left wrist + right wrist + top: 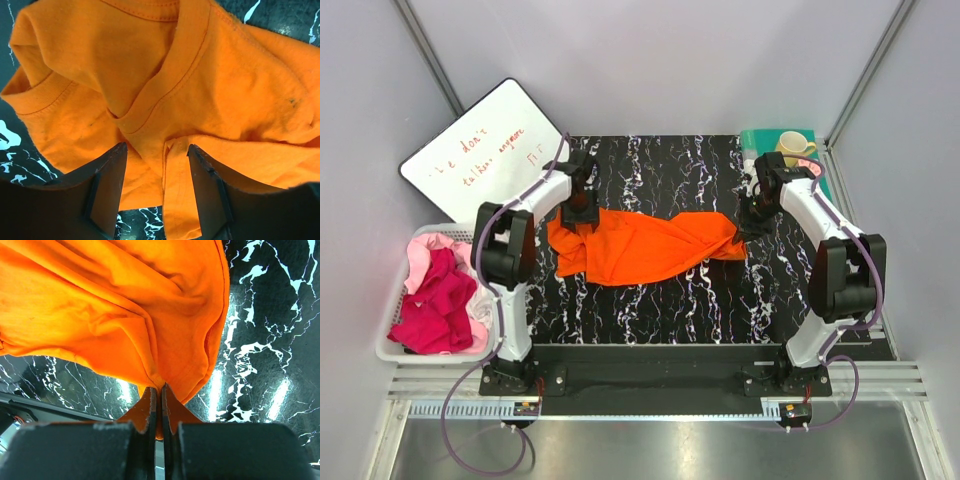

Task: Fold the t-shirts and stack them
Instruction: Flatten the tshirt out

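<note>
An orange t-shirt (640, 248) lies crumpled and stretched across the black marbled table top, between the two arms. My left gripper (578, 215) is down over its left end. In the left wrist view its jaws stand apart (157, 152) on either side of a seam fold just below the collar of the orange t-shirt (200, 75). My right gripper (748, 222) is shut on the shirt's right edge. In the right wrist view the gripper (160, 387) pinches a bunch of the orange cloth (100, 305). A magenta t-shirt (435, 305) and a pale pink t-shirt (425, 250) lie heaped at the left.
The two pink shirts fill a white basket (390, 352) left of the left arm. A whiteboard (485, 150) with red writing leans at the back left. At the back right a yellow cup (795, 148) sits on a teal mat (760, 140). Grey walls enclose the table.
</note>
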Robot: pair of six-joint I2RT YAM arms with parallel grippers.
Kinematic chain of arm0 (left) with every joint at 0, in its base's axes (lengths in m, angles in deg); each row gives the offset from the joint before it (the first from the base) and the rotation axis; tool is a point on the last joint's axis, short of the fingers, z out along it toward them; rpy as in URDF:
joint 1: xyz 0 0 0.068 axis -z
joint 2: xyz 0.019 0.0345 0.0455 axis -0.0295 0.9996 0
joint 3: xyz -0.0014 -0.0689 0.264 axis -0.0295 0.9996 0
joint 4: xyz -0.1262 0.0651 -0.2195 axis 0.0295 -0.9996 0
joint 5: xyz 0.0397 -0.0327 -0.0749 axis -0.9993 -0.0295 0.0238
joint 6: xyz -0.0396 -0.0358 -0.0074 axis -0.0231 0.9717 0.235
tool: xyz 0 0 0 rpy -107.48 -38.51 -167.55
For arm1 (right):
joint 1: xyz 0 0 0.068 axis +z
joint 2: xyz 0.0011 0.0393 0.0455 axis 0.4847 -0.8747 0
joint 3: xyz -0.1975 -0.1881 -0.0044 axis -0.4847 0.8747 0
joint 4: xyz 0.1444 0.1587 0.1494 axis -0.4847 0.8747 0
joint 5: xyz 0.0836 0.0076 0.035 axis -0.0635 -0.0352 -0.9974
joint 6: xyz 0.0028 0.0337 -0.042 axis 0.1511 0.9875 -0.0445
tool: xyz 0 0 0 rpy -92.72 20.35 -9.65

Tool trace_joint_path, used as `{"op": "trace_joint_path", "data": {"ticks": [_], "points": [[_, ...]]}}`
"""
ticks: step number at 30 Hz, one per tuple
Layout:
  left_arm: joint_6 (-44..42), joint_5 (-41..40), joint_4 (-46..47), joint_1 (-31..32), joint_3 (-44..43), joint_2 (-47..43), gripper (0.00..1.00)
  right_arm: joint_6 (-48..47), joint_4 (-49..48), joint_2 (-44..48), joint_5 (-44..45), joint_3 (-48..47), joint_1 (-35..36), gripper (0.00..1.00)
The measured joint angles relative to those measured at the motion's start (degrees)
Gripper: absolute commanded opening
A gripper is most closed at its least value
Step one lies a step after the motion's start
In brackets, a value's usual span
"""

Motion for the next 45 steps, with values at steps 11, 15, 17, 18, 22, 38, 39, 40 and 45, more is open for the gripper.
{"op": "trace_joint_path", "data": {"ticks": [11,15,17,18,22,38,39,40,45], "points": [[-1.01,0.04,0.50,2.05,3.19,-3.61,0.53,0.00,-0.17,-0.39,-0.09,0.00,0.00,0.00],[-1.18,0.07,1.09,4.17,4.31,-4.46,0.51,-0.02,-0.17,-0.39,-0.11,0.00,0.00,0.00],[-1.16,0.09,1.57,5.01,5.20,-4.46,0.51,0.00,-0.17,-0.39,-0.11,0.00,0.00,0.00],[-1.11,0.09,1.73,5.40,5.77,-4.46,0.50,-0.02,-0.17,-0.39,-0.11,0.00,0.00,0.00],[-0.74,-0.04,1.81,5.70,6.86,-4.44,0.51,-0.11,-0.22,-0.39,-0.13,0.15,0.00,0.00],[-0.42,-1.51,2.60,5.29,2.54,-0.72,0.39,-0.44,-0.37,-0.39,-0.20,2.01,0.00,0.00],[-0.31,-1.53,2.62,5.29,2.54,0.00,0.37,-0.44,-0.37,-0.39,-0.20,2.01,0.00,0.00],[-0.28,-1.53,2.60,5.29,2.54,0.68,0.32,-0.44,-0.37,-0.39,-0.20,2.01,0.00,0.00],[-0.24,-1.79,2.51,5.20,2.38,1.75,0.00,-0.46,-0.37,-0.39,-0.22,2.01,0.00,0.00]]}}
